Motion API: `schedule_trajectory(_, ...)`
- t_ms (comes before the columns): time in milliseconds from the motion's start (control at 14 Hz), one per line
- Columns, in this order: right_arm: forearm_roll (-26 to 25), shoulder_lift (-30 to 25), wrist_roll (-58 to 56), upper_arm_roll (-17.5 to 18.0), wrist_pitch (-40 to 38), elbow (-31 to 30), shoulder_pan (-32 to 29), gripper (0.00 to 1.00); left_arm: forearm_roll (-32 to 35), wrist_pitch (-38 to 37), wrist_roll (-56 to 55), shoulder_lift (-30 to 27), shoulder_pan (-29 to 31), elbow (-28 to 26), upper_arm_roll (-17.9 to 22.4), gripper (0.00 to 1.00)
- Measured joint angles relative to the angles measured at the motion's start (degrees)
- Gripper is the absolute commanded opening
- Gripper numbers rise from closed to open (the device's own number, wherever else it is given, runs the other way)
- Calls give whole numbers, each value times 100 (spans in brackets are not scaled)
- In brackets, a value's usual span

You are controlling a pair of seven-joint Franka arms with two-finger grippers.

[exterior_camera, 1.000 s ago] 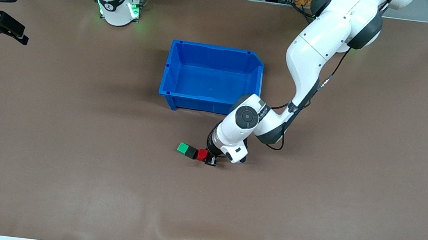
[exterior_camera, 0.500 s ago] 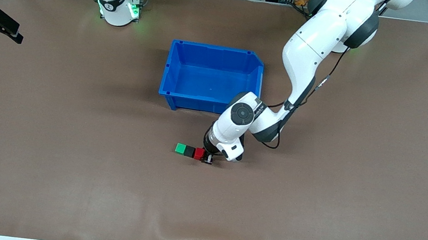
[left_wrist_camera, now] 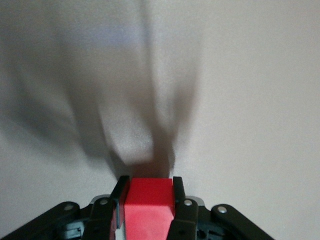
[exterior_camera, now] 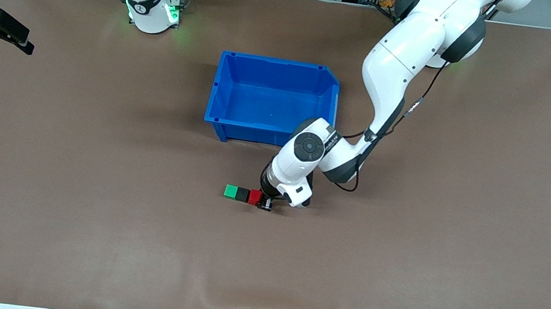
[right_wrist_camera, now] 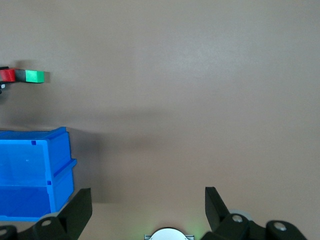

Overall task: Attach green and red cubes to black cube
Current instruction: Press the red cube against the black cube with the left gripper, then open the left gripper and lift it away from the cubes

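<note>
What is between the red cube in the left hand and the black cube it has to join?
Nothing visible. The left hand is shut on the red cube, which already sits against the black cube, with the green cube on the black cube's other face. The right hand waits open at its own end of the table.

Both arms (exterior_camera: pixel 398 69) are glossy white with black joint bands and round dark caps at the elbows. A thin black cable loops beside the left arm's forearm. The right arm's base (exterior_camera: pixel 151 8) glows green. The jaws are matte black, with silver screws showing at their mounts.
</note>
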Motion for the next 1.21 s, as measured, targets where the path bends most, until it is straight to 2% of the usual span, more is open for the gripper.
schedule_trajectory(71,-1,0,0,26,-6,5,61,100,-94,-50,-5,4,0,19,10,16)
schedule_trajectory(214,-4,0,93,61,-10,7,208,100,-224,-172,-9,14,0,67,20,80)
schedule_trajectory(286,-5,0,160,68,-19,7,235,100,-261,-325,-9,15,-6,91,12,100)
schedule_trajectory(714,-7,52,177,60,-246,4,244,100,-298,-1260,43,-209,-59,159,-43,100)
schedule_trajectory(1214,-53,47,177,41,-247,19,245,100,-264,-3229,1851,-1596,430,250,18,100)
